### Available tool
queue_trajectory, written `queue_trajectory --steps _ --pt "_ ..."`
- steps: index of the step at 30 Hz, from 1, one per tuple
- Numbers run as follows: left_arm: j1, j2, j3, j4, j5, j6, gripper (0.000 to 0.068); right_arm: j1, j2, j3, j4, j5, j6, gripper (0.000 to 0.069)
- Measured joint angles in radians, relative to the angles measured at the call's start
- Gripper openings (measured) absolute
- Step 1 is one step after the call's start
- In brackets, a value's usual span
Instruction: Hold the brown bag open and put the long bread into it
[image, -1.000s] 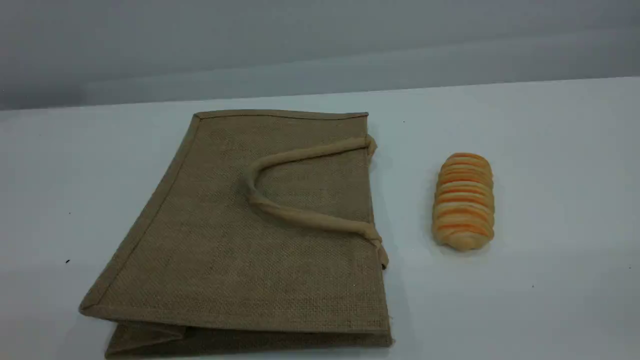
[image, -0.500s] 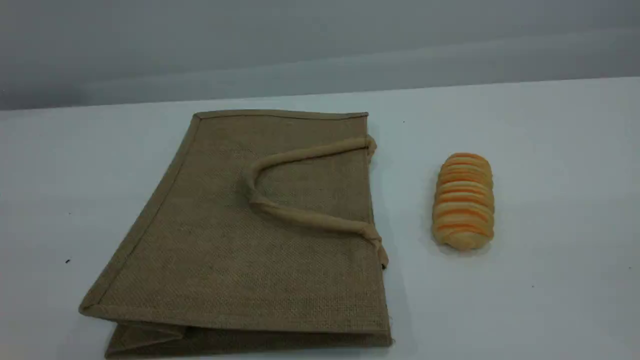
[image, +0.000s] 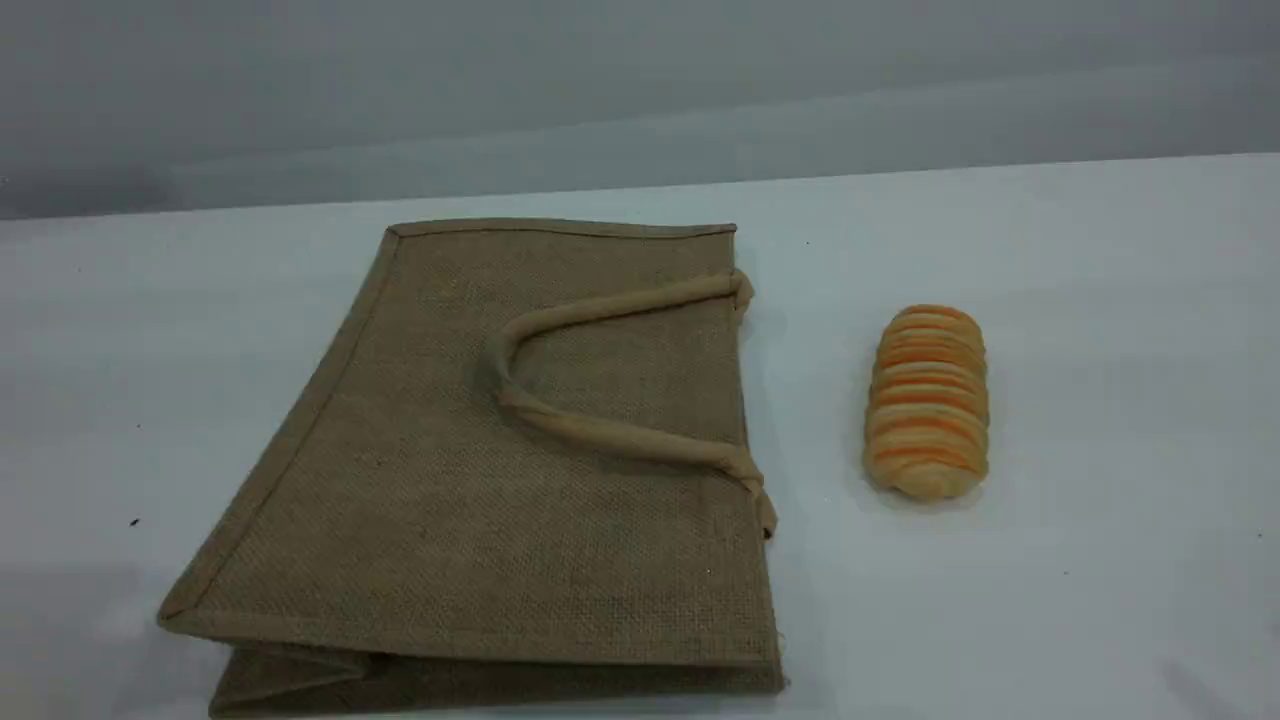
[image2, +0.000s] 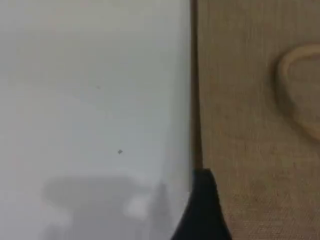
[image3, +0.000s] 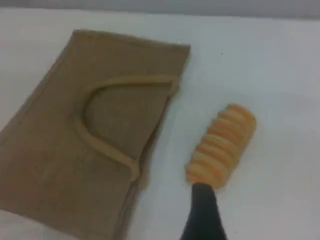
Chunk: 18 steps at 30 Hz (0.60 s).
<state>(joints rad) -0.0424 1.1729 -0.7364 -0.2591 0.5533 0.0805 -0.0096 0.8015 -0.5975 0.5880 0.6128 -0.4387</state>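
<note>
The brown bag (image: 480, 520) lies flat on the white table, its mouth edge on the right and pressed shut. A tan loop handle (image: 600, 435) rests on top of it. The long bread (image: 928, 402), pale gold with orange ridges, lies to the right of the bag, apart from it. Neither gripper shows in the scene view. In the left wrist view one dark fingertip (image2: 205, 210) hovers over the bag's (image2: 250, 125) left edge. A single dark fingertip (image3: 205, 215) in the right wrist view hangs just short of the bread's (image3: 222, 147) near end. Nothing is held by either gripper.
The white table (image: 1100, 300) runs back to a grey wall. A few tiny dark specks (image: 134, 522) dot its surface. The bag's folded side gusset (image: 300, 675) shows at the near edge of the view.
Bag and bread have not moved. Faint shadows have crept onto the table at the near left and near right corners of the scene view.
</note>
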Motion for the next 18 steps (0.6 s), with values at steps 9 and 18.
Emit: queue_trajectory --steps 9,18 --pt "-0.05 0.308 -0.13 -0.188 -0.067 0.149 0.0498 0.0 0.03 0.001 0.045 -0.003 0.0 0.0458" --pt "-0.167 0.581 -0.272 -0.19 -0.124 0.099 0.0498 0.0 0.03 0.001 0.047 -0.003 -0.001 0.0458"
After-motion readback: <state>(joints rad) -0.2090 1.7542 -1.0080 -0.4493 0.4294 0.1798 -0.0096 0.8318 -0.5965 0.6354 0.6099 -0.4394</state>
